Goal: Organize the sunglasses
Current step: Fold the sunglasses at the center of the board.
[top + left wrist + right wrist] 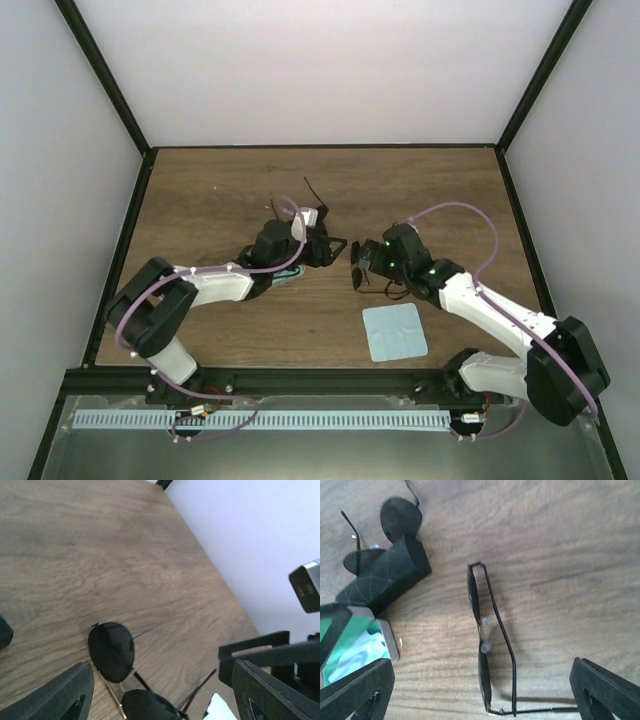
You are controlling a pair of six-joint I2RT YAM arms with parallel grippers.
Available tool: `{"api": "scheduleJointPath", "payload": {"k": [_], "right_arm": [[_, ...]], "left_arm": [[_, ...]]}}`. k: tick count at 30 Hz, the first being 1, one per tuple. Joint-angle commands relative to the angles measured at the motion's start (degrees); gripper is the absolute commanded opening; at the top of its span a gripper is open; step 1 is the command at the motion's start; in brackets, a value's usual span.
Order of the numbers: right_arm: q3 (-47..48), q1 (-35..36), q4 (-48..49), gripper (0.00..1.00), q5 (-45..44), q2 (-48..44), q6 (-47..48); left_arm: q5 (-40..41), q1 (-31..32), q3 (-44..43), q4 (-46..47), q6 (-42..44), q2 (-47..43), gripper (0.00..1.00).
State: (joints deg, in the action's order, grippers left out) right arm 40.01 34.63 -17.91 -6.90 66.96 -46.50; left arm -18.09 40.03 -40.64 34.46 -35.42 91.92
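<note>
One pair of sunglasses (487, 645) stands half folded on its edge on the wooden table, thin dark frame up. My right gripper (482, 692) is open around it, and neither finger touches it. From above, this pair (358, 277) lies just left of the right gripper (368, 262). A second pair of sunglasses (112, 650), with round dark lenses, lies behind my open left gripper (165, 700). In the right wrist view this second pair (400, 515) sits at the upper left behind a black case. Its thin arms (313, 195) stick out beyond the left gripper (335, 248).
A light blue cloth (393, 332) lies flat near the front edge, between the arms. An open case with a teal lining (357, 647) rests under the left arm (288, 277). Black frame posts and white walls bound the table (220, 190).
</note>
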Motion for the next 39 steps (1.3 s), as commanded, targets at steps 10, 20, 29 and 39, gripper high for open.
{"api": "scheduleJointPath", "payload": {"k": [10, 20, 29, 39], "right_arm": [[-7.01, -4.79, 1.61, 0.51, 8.44, -0.94, -7.34], [-7.89, -6.68, 2.25, 0.02, 13.02, 2.62, -2.75], [-8.98, -6.64, 5.35, 0.01, 12.71, 7.61, -2.19], [-8.99, -6.77, 5.44, 0.01, 13.44, 8.08, -2.25]], "left_arm": [[4.70, 1.10, -13.23, -7.36, 0.92, 15.14, 0.45], [6.06, 1.10, -17.49, -9.39, -0.96, 22.48, 0.10], [4.99, 1.08, -19.49, -9.86, -1.46, 25.80, 0.04], [4.29, 1.06, -21.90, -11.43, -0.70, 27.96, 0.04]]}}
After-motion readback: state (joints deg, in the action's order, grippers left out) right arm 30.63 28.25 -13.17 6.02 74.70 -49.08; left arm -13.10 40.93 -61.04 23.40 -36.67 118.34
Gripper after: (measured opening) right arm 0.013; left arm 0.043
